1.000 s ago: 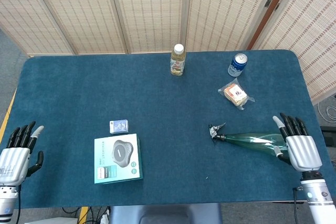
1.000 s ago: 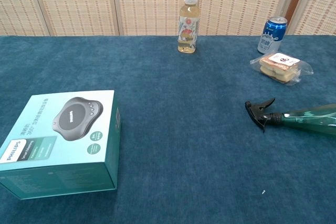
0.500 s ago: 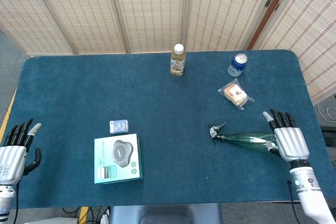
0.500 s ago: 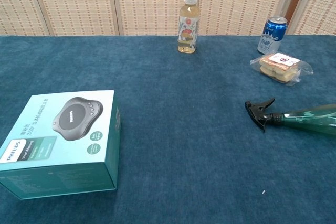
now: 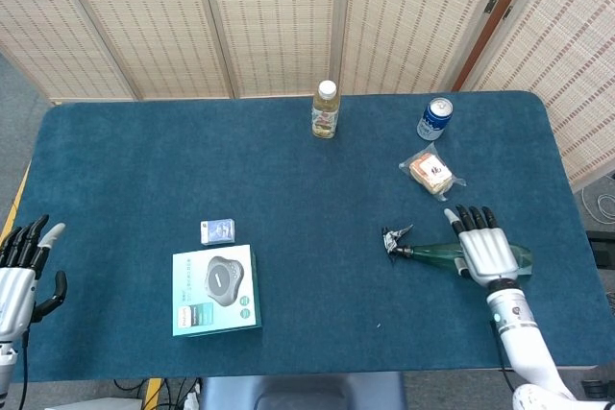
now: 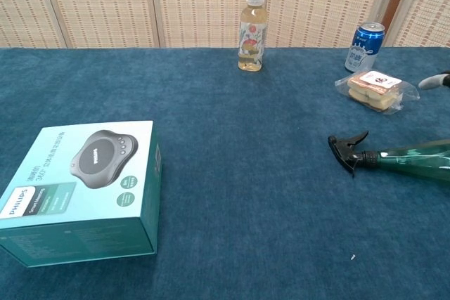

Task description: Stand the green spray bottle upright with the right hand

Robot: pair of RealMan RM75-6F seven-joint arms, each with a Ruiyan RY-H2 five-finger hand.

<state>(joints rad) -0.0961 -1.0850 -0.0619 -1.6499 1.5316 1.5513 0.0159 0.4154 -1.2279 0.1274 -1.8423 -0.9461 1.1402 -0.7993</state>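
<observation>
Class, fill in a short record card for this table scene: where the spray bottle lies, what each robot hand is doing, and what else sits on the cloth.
spray bottle: lying on its side, black nozzle pointing left
right robot hand: above the bottle's body, fingers spread; contact unclear
left robot hand: at the table's left edge, holding nothing
drink bottle: upright at the far edge
can: upright, far right
wrapped snack: near the can
teal box: flat, front left
small box: behind the teal box

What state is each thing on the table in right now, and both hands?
green spray bottle: lying on its side, nozzle pointing left.
right hand: over the bottle's body, fingers spread, no grip visible.
left hand: empty, at the table's left edge.
juice bottle: upright, capped.
blue can: upright.
teal box: flat, closed.
</observation>
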